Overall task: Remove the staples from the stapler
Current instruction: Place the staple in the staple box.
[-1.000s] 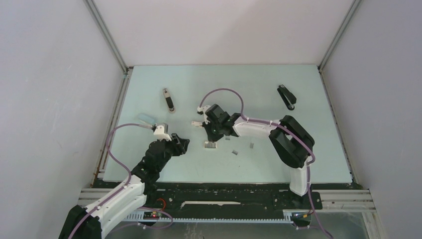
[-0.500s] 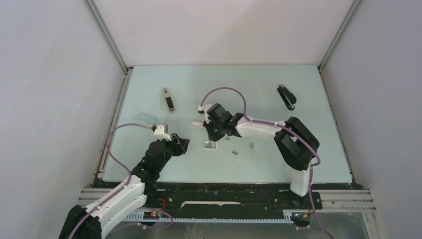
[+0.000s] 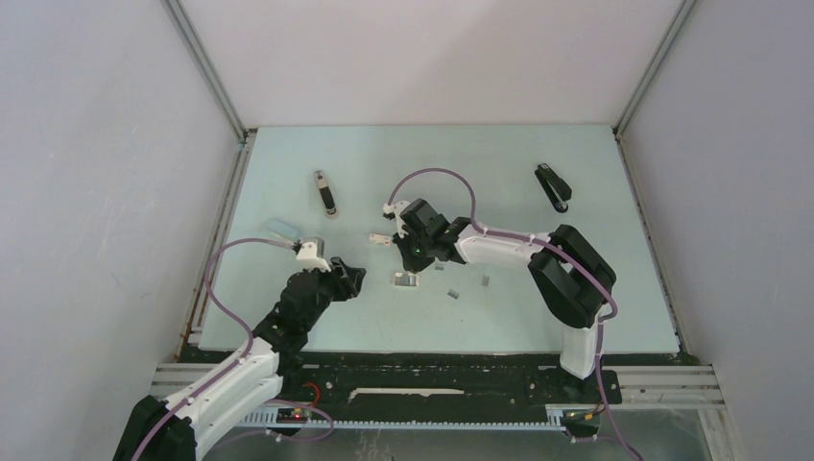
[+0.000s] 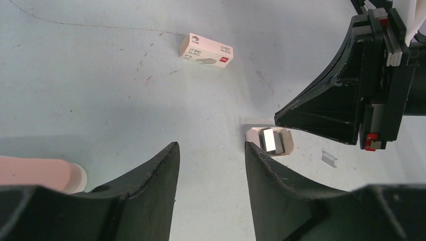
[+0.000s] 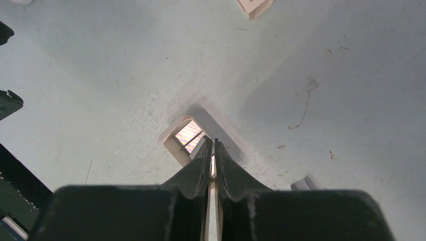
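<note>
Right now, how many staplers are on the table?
2. The silver-topped stapler lies toward the far side, left of centre. The black stapler lies near the far right corner. Neither is held. A third hidden from view seems unlikely.

A pale mint table sits enclosed by plain white walls with aluminium corner posts.

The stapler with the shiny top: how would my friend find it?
Look at the pale green table. Toward its far left lies the stapler. Its silver top sets it apart from the all-black stapler far right.
</note>
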### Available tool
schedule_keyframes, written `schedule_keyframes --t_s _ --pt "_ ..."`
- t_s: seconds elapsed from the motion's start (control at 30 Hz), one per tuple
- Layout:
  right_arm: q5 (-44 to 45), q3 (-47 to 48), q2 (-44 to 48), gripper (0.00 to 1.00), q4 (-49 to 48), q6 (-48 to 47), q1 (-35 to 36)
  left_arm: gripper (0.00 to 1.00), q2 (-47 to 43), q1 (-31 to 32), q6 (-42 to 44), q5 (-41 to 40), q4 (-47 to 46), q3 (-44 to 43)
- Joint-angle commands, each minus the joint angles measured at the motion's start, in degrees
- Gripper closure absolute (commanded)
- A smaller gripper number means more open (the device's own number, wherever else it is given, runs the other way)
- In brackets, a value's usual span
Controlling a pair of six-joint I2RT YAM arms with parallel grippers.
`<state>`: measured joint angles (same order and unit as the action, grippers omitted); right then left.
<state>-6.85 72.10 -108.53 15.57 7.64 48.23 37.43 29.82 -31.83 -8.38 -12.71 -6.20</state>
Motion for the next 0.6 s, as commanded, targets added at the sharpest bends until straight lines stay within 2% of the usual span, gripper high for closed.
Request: schedule_keyframes --t_s 0.0,0.57 --pt "-0.88 1.34 -1.08 0.89 -0.16 -1.06 -0.31 0.44 -0.22 -0.12 1.23 0.08 -1.44 0.84" --pt "-2.55 2.24 -0.56 0.89 2.03 -2.65 -0.76 0.44 0.18 -0.12 1.43 0.19 -1.57 0.66"
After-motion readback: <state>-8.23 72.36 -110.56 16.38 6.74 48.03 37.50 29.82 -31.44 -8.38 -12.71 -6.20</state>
